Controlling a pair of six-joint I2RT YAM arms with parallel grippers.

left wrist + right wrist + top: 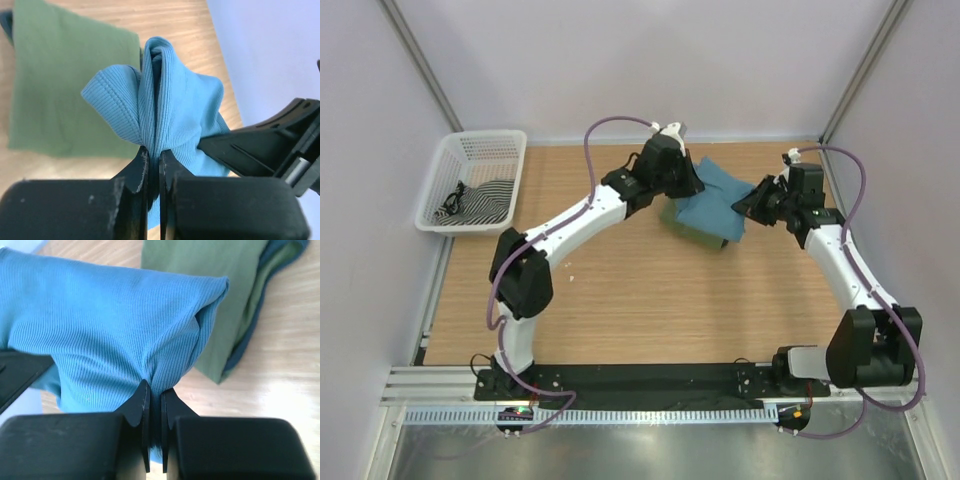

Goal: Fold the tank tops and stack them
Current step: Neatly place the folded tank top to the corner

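The teal-blue tank top (pixel 718 198) hangs folded between my two grippers, held above the table at the back middle. My left gripper (pixel 692 180) is shut on its left edge; in the left wrist view the ribbed blue cloth (pixel 165 100) bunches between my jaws (pixel 154 157). My right gripper (pixel 748 205) is shut on its right edge (pixel 110 335), with the jaws (pixel 155 390) pinching a fold. The olive-green tank top (pixel 692 230) lies folded on the table right under the blue one. It also shows in the left wrist view (pixel 65 80) and in the right wrist view (pixel 220 295) with its navy trim.
A white plastic basket (pixel 472 180) holding a black-and-white striped cloth (pixel 478 203) stands at the table's left edge. The wooden table (pixel 650 300) is bounded by white walls at the back and sides.
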